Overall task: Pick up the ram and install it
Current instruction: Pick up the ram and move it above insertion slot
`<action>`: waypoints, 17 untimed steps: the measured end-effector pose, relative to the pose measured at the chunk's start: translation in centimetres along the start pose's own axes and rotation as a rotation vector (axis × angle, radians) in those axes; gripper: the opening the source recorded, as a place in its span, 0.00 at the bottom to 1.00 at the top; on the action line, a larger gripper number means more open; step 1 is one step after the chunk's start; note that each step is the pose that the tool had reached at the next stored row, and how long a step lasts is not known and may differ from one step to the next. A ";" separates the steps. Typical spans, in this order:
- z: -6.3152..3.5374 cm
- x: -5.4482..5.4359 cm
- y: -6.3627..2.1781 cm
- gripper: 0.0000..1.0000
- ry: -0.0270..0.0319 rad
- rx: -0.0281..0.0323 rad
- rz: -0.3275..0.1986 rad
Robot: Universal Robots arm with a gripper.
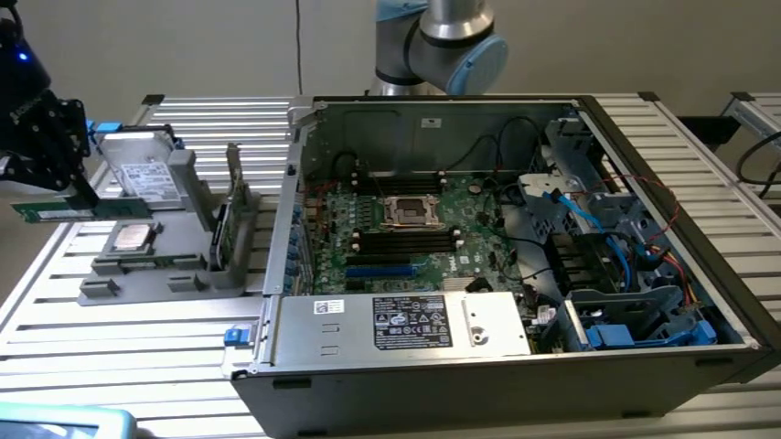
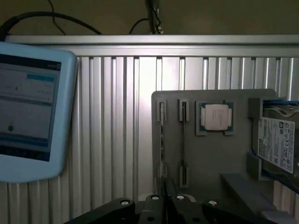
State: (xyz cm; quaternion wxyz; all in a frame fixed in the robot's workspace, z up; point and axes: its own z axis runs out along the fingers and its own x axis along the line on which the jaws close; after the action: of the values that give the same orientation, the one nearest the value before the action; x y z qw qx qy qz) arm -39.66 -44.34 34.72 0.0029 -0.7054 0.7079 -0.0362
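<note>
Dim, soft light; glare whitens the slatted table (image 2: 145,88) in the wrist view; the computer case (image 1: 488,395) lies shadowed inside.

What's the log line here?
gripper: shut on ram | ram: held over gray holder | position: exterior view's left of open case

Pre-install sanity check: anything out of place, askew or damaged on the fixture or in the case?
Nothing stands out. The gripper holds the ram roughly level by the grey fixture. The hard drive and CPU sit in their holders, and the open PC case shows no visible damage.
</note>
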 end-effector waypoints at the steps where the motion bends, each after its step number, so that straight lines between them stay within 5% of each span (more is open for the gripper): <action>1: -0.45 0.0 -0.12 0.12 0.0001 -0.0003 0.000; 9: -3.96 0.3 -2.23 0.12 0.0000 -0.0032 0.000; 17: -7.12 0.7 -5.59 0.12 -0.0051 -0.0084 0.000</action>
State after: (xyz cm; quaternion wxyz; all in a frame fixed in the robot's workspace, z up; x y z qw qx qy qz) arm -34.48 -44.67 42.16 0.0018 -0.7054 0.7082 -0.0314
